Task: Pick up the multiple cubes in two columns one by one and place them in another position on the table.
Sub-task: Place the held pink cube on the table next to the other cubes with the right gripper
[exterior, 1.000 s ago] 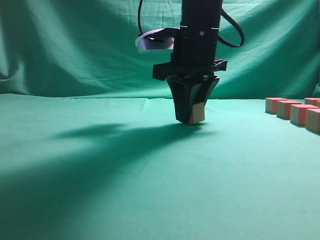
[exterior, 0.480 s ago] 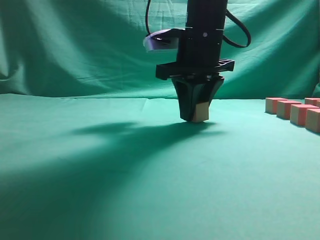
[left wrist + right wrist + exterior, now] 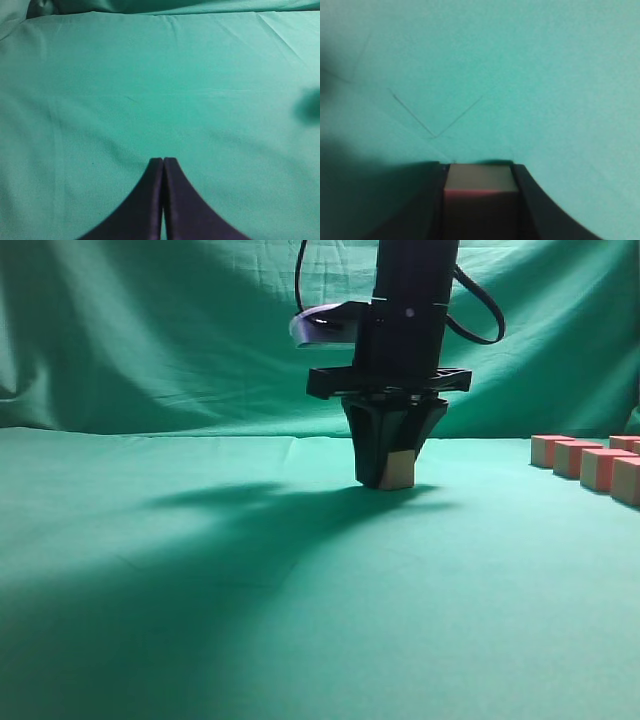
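Green counter [image 3: 200, 640] lies just under the cube [image 3: 398, 471] clenched in the right pincer [image 3: 388, 478] at frame centre; lower gently, release only once it rests flat

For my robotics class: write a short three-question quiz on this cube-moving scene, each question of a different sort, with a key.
1. True or false: the right gripper is closed on a cube.
2. Multiple choice: in the exterior view, the waiting cubes sit at the A) left edge B) centre C) right edge of the table.
3. Short answer: how do the left gripper's jaws stand in the left wrist view?

Key
1. True; the right wrist view shows the block between the fingers.
2. C
3. Shut together, holding nothing, above bare green cloth.
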`<action>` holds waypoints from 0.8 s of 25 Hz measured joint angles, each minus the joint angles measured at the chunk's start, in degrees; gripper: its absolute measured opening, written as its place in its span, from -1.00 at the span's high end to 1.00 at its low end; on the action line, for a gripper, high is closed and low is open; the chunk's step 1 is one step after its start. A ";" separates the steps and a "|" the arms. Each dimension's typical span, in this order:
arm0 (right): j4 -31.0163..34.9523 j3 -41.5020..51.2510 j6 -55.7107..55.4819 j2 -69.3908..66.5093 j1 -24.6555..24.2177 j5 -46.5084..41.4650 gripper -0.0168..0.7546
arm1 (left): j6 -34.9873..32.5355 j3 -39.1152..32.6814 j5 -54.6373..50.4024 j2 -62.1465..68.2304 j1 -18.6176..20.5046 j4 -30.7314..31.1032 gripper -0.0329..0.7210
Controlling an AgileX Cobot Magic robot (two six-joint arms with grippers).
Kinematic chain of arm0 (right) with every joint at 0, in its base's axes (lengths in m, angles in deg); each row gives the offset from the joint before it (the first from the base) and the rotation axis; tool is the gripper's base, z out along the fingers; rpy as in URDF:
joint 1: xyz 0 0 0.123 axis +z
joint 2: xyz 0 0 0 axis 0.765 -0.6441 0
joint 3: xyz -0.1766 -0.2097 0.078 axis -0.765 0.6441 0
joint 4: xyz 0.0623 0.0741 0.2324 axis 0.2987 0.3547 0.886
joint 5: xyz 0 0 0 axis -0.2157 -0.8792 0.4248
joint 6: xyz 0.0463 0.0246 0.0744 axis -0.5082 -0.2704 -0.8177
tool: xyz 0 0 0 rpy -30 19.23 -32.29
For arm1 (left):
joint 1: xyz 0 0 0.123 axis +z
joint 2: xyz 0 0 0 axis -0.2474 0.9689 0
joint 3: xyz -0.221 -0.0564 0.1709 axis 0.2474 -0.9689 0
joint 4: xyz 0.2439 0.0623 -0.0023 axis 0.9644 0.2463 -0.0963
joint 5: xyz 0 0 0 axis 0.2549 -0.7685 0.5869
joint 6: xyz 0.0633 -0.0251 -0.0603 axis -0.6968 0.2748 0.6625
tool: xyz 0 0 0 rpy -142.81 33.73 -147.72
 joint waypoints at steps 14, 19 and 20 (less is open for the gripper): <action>0.30 0.00 0.11 0.00 0.00 0.00 0.29 | 0.00 0.00 0.00 0.00 0.00 0.00 0.91; 0.30 0.00 0.11 -0.12 0.00 0.00 0.29 | 0.00 0.00 0.00 0.00 0.00 0.00 0.91; 0.30 0.00 0.11 -0.12 0.00 0.00 0.29 | 0.00 0.00 0.00 0.00 0.00 0.00 0.91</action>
